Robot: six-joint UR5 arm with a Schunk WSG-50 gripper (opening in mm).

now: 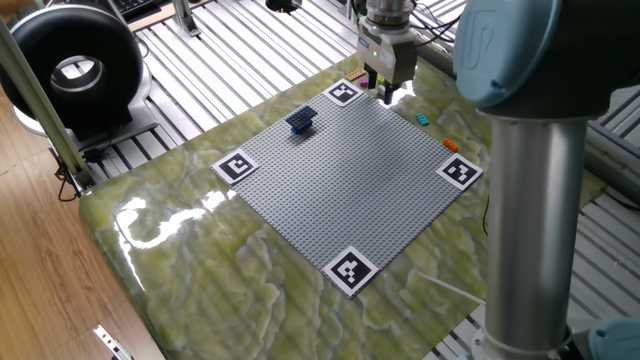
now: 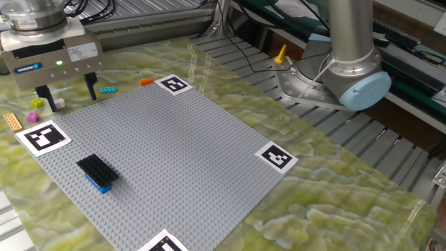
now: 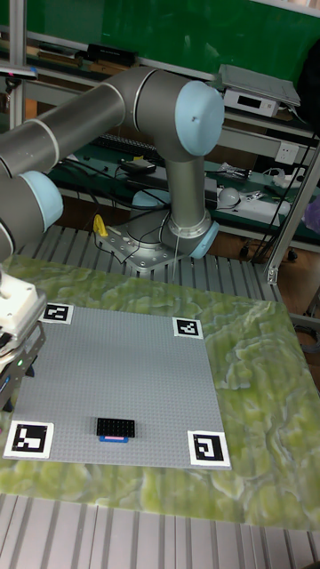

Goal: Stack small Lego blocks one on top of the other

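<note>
**Ana:** Gripper (image 1: 385, 92) position in the one fixed view: low over the far edge of the grey baseplate (image 1: 350, 185), just beside the far corner marker square (image 1: 343, 93). Its two dark fingers point down with a gap between them, nothing in that gap.

**Ben:** And the small Lego blocks there?

**Ana:** A stack of three, black brick on pink on blue (image 1: 301, 121), stands on the baseplate near that far corner. A cyan brick (image 1: 422, 119) and an orange brick (image 1: 450, 146) lie on the green marbled tabletop (image 1: 200, 270) beyond the baseplate's right-hand edge. Whether the fingers touch the tabletop cannot be told.

**Ben:** What does the other fixed view give?

**Ana:** The gripper (image 2: 64, 88) has its fingers spread wide, and a small white brick (image 2: 58, 103) sits on the tabletop just beside the left finger, inside the gap. A yellow-green brick (image 2: 35, 103) is just outside that finger, a flat tan plate (image 2: 12, 121) farther left, and a cyan brick (image 2: 108, 90) and orange brick (image 2: 145, 81) to the right. The black-on-pink-on-blue stack (image 2: 96, 172) stands on the baseplate (image 2: 181, 153), well apart from the gripper.

**Ben:** The tall fixed view?

**Ana:** The gripper (image 3: 13, 360) shows at the picture's left edge, partly cut off, over the baseplate's left edge. The black-topped stack (image 3: 117, 428) sits near the baseplate's (image 3: 133, 373) near edge.
</note>
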